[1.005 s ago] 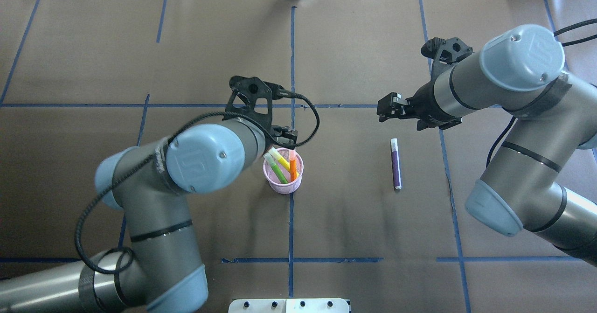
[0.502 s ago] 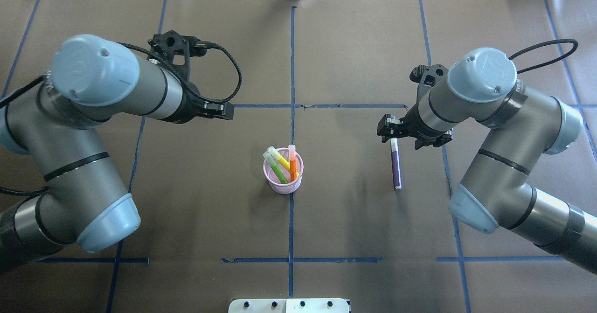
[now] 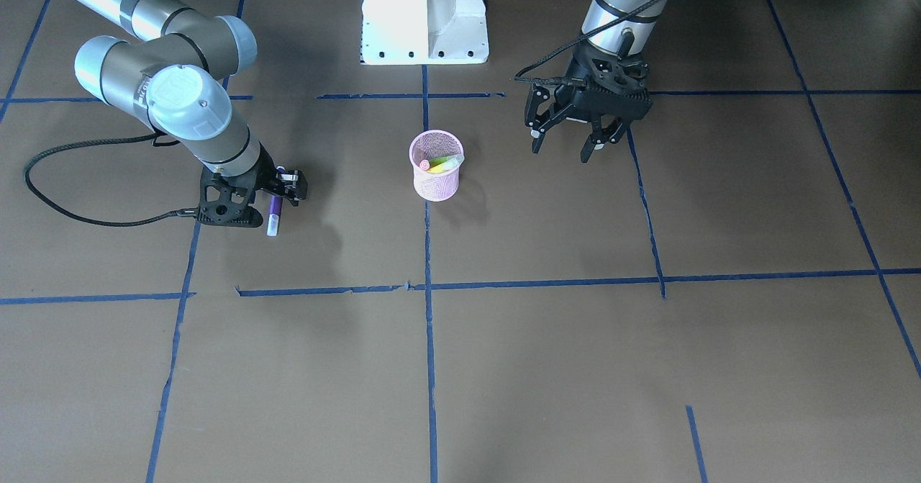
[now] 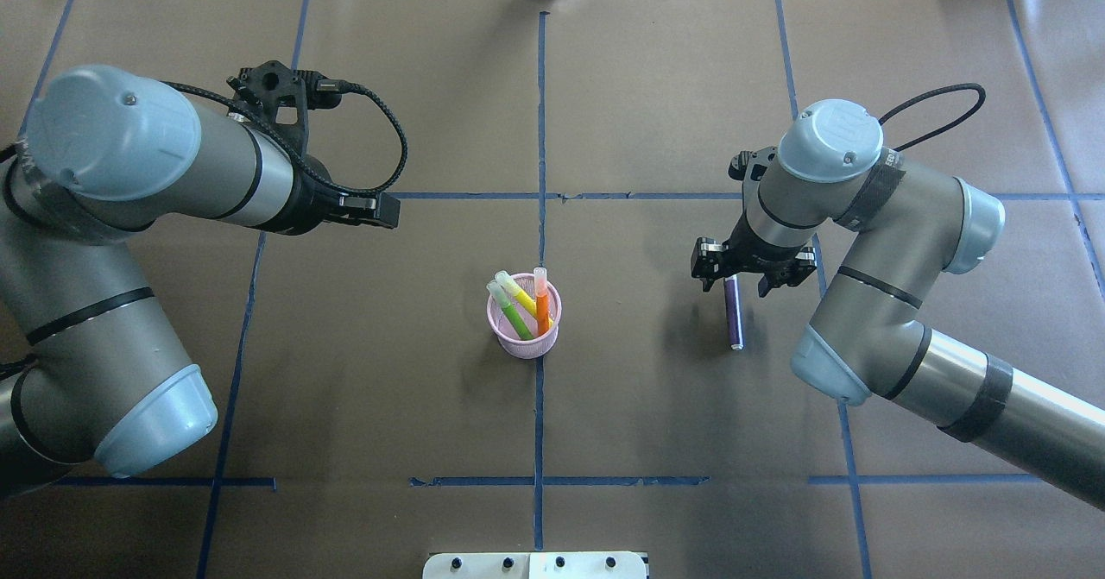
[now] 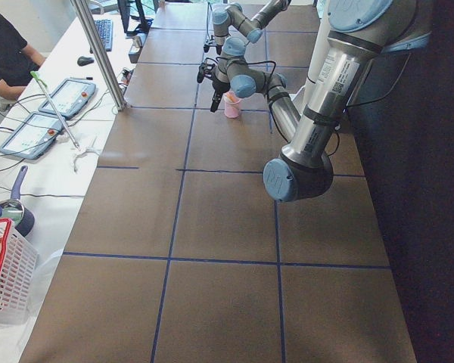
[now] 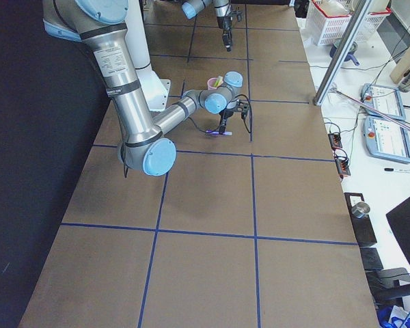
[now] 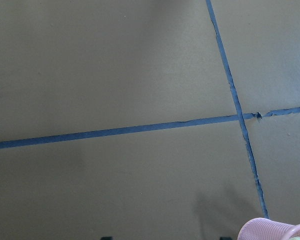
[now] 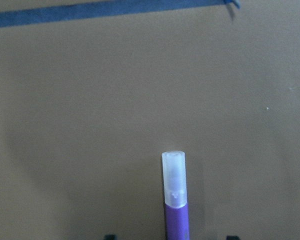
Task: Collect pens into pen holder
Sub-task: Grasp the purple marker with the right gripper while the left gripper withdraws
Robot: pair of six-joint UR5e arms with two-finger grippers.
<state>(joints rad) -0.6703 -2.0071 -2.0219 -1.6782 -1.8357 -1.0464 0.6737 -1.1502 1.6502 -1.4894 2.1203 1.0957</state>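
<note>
Down on a table covered in brown paper and marked with blue tape lines, a purple pen lies flat, right of centre. Its long axis runs near to far, almost parallel to the centre tape line, and its pale translucent cap points to the far side, away from the robot's base. The right gripper is low over that cap end. Its jaws are spread, one on each side of the pen, and the wrist view shows a clear gap on both sides, so nothing is pinched. A small pink mesh pen holder stands upright on the centre tape line, well apart to the left of the purple pen. Three pens stand in it with caps up, rising above the rim. A green pen and a yellow pen lean to the far left, and an orange pen is nearly upright at the right side. The left gripper hangs above bare table, to the far left of the holder, its jaws spread and empty.
</note>
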